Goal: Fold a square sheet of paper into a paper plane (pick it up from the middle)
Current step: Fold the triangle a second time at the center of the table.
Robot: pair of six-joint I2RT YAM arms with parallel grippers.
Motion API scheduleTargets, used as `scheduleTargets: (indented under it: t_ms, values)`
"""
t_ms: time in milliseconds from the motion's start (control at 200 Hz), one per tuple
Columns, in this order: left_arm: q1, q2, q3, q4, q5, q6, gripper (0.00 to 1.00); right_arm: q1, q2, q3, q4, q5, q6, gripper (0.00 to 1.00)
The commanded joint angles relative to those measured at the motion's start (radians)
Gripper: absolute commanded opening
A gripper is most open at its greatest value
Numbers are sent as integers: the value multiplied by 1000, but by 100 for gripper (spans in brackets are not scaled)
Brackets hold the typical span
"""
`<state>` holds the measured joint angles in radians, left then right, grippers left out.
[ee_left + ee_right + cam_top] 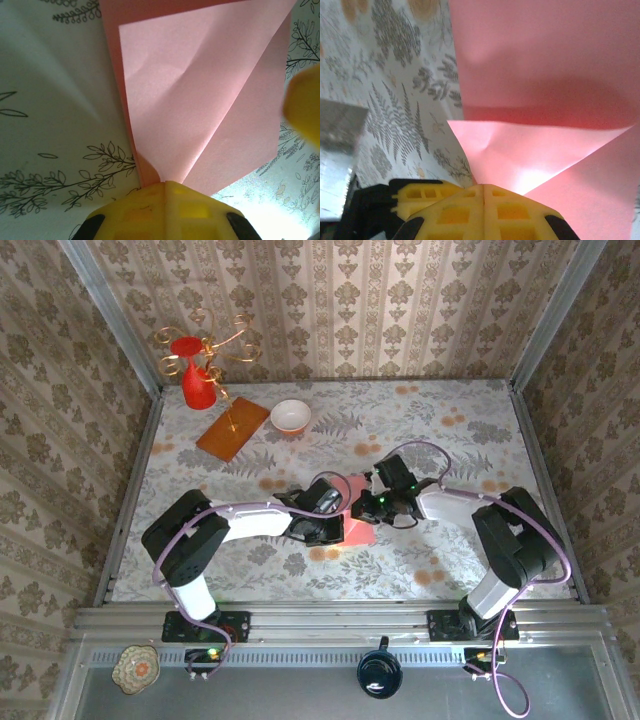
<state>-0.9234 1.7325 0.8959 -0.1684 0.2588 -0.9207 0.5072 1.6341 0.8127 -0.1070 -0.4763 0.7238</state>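
Tabletop with a floral pattern [450, 570], seen from above, two robot arms meeting at its middle. Between them is the square sheet of paper [358, 532] [200, 100] [545, 60], pink and partly folded into overlapping flaps. The left gripper [338, 524] [165, 187] has its yellow fingers pressed together on a point where two folds meet. The right gripper [372, 512] [484, 189] likewise pinches a folded edge. At the far left stand a red vase [197, 380], a wooden board [232, 428] and a white bowl [291, 416], well apart from the paper.
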Motion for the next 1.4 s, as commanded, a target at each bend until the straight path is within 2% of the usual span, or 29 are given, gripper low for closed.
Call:
scheduleTargets:
  t_ms: [0,380,555,660,810,1145,1395]
  values:
    - [7,15,-37,-56,-12,-6,0,27,26,-12,-22,34,-21,3]
    - [9,15,-40,-64,-10,-9,0,57,108,17,6,5,-38,1]
    - [14,28,-37,-105,-14,-1,0,47,129,36,-46,62,-73,1]
    - [16,32,-46,-141,-25,-15,0,10,134,24,-45,96,-65,1]
    - [18,58,-62,-189,-27,-37,0,-86,165,6,2,73,-64,1]
    - [21,66,-85,-189,-20,-49,0,-252,227,84,7,78,-112,1]
    - [22,81,-47,-194,-7,-16,0,-293,200,118,12,62,-117,2]
